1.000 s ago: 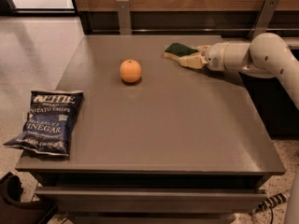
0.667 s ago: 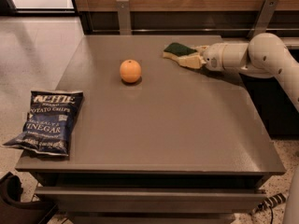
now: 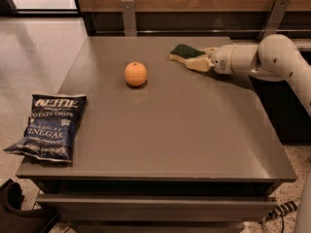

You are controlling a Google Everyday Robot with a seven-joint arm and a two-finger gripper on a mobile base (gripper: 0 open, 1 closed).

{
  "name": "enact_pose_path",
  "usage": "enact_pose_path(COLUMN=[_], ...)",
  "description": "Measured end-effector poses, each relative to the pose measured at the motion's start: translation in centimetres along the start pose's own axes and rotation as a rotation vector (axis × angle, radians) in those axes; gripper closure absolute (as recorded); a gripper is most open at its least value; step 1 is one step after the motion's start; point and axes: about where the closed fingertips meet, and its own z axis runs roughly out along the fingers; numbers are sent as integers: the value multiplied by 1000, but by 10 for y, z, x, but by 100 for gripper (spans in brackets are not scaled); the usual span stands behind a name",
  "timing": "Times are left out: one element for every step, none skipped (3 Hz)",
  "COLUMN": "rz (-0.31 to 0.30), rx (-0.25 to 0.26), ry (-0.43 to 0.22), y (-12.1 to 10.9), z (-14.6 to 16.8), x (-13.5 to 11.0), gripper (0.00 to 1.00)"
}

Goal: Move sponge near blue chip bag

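The sponge (image 3: 182,51), dark green on top with a pale yellow base, lies flat at the far right of the table. My gripper (image 3: 195,57) reaches in from the right at table height and is closed around the sponge's right end, gripping it. The blue chip bag (image 3: 50,125), dark navy with white "Kettle" and "Vinegar" lettering, lies flat at the table's front left corner, far from the sponge.
A round orange fruit (image 3: 135,74) sits on the grey table (image 3: 175,125) between sponge and bag, nearer the sponge. Two metal brackets (image 3: 128,16) stand on the wooden wall behind. A dark object (image 3: 19,212) is on the floor at lower left.
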Motion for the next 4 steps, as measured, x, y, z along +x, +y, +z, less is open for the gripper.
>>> enact_pose_path(rz=[0,0,0,-52], rx=[0,0,0,41], ry=[0,0,0,19], y=[0,0,0,26], z=[0,0,0,-18], x=[-1,-1,-1,-31], gripper=[100,100,100,100])
